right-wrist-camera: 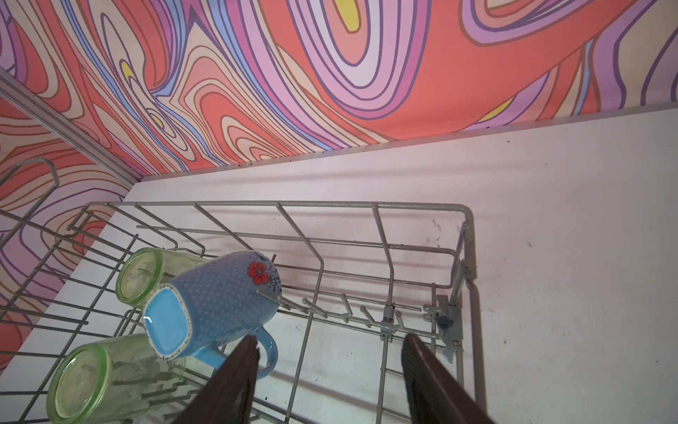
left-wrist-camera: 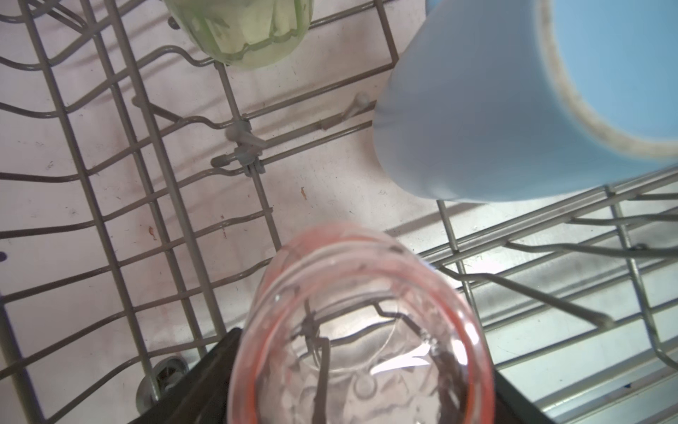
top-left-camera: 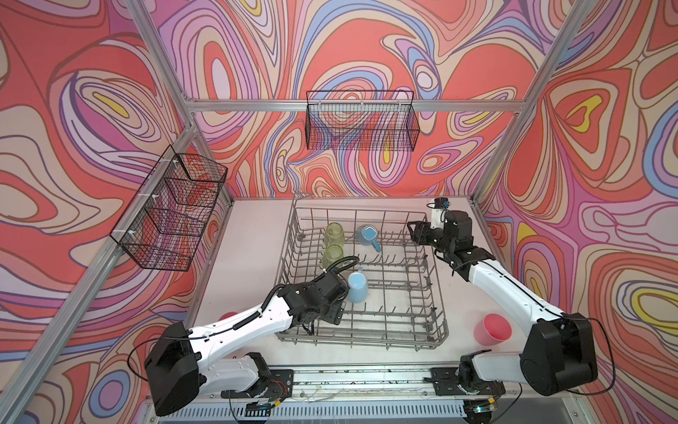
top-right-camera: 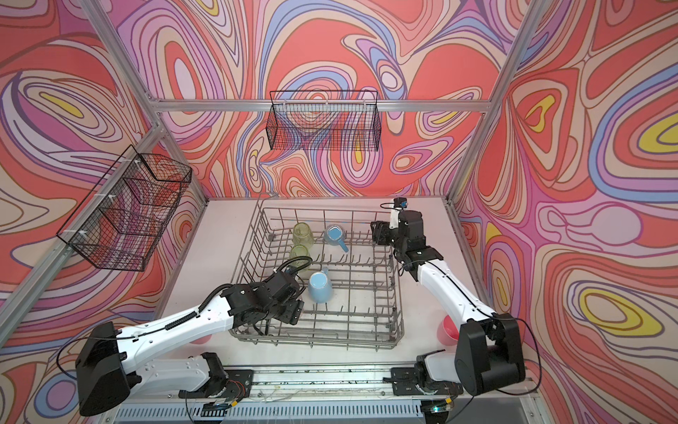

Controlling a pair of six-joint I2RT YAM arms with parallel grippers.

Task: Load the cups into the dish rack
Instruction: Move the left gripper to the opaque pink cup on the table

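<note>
The left gripper (left-wrist-camera: 365,348) has the see-through pink tumbler (left-wrist-camera: 352,282) between its jaws, low in the dish rack (top-left-camera: 367,336). I cannot tell if it squeezes. A blue mug (top-left-camera: 356,288) sits just beside. The right gripper (right-wrist-camera: 330,341) is part open and holds nothing. It is near the other blue mug (right-wrist-camera: 212,304), a green tumbler (right-wrist-camera: 139,275) and a second green tumbler (right-wrist-camera: 84,381). Two pink cups sit on the table (top-left-camera: 249,257).

Black mesh basket (top-left-camera: 361,121) hung on far wall rail; 2nd, w/ compartments (top-left-camera: 170,209), fixed at left. White tabletop (top-left-camera: 249,238) seen below.
</note>
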